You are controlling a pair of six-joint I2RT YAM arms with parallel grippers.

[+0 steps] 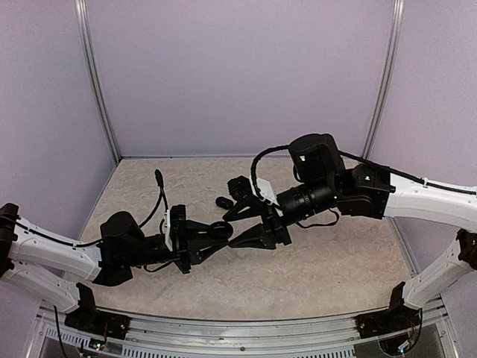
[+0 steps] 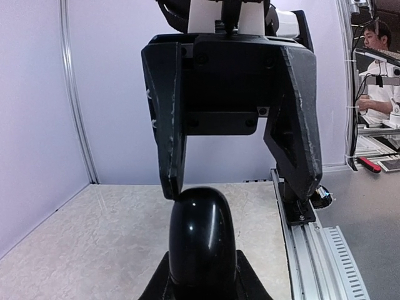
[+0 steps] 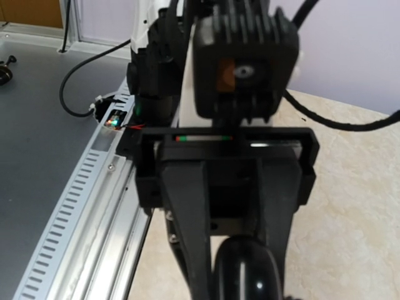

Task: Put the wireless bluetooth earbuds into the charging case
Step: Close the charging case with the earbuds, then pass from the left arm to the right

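Observation:
The charging case point(image 1: 220, 229) is glossy black, looks closed, and is held above the table. My left gripper point(image 1: 215, 234) is shut on its lower part; in the left wrist view the case point(image 2: 201, 240) stands up out of my left gripper point(image 2: 200, 284). My right gripper point(image 1: 230, 229) faces it, wide open, and in the left wrist view one of its fingertips point(image 2: 172, 186) touches the case's top. The right wrist view shows the case point(image 3: 247, 272) between the left fingers point(image 3: 187, 219). A small black lump point(image 1: 222, 201) on the table behind may be the earbuds; it is too small to tell.
A black cable with a plug point(image 1: 159, 179) rises behind the left arm. Lilac walls close the table on three sides. A metal rail point(image 1: 246, 344) runs along the near edge and also shows in the left wrist view point(image 2: 312, 244). A person point(image 2: 377, 44) sits outside the cell.

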